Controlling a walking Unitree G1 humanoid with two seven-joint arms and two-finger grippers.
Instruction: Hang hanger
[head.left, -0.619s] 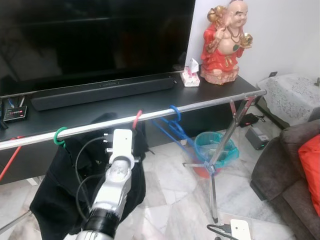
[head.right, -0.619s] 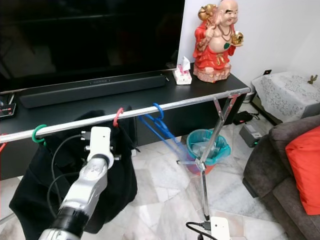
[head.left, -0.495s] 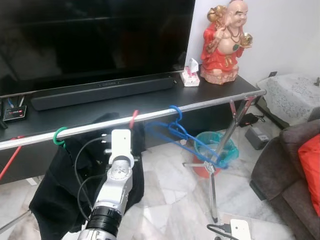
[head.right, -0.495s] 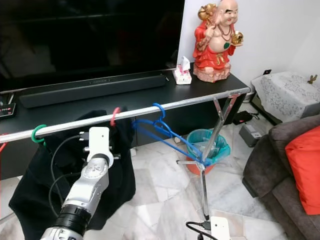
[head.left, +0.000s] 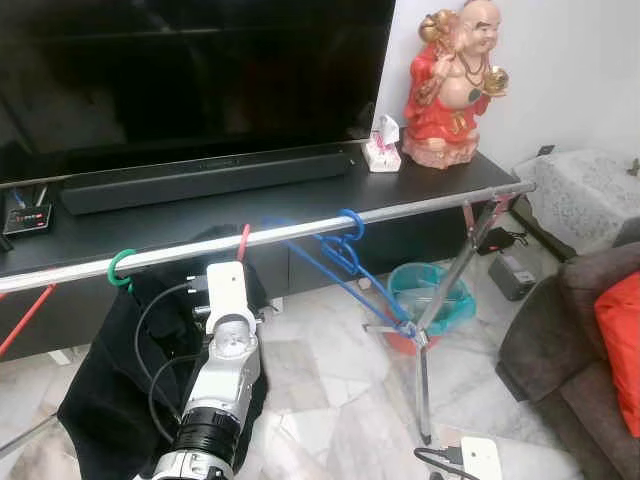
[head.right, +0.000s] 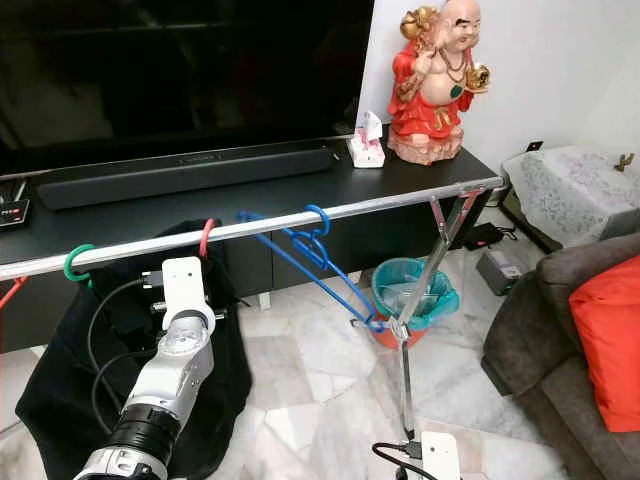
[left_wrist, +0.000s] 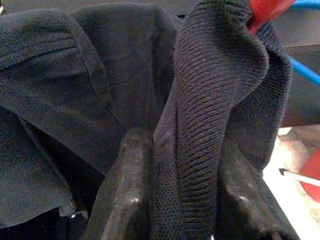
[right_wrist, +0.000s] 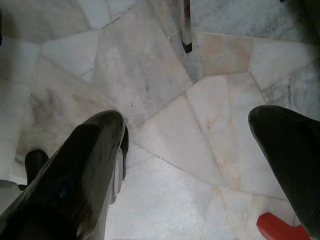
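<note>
Blue plastic hanger (head.left: 345, 255) hangs empty by its hook on the silver rail (head.left: 420, 203), swung askew. Left end effector (left_wrist: 182, 200) is clamped on black cloth (left_wrist: 210, 100) beside it; right end effector (right_wrist: 200, 150) hangs spread apart above the marble floor (right_wrist: 160, 85).

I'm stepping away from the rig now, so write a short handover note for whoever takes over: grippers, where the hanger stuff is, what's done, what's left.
Left gripper: shut on the black garment, a fold of cloth pinched between its fingers, just below the rail.
Right gripper: open, hanging idle over the marble floor.
Rail: carries a green hook, the red hanger inside the garment, and an empty blue hanger tilted out to one side.
Done: the garment's red hanger is hooked on the rail.
Left: release the cloth and pull the left arm back; probably let the blue hanger settle.
</note>
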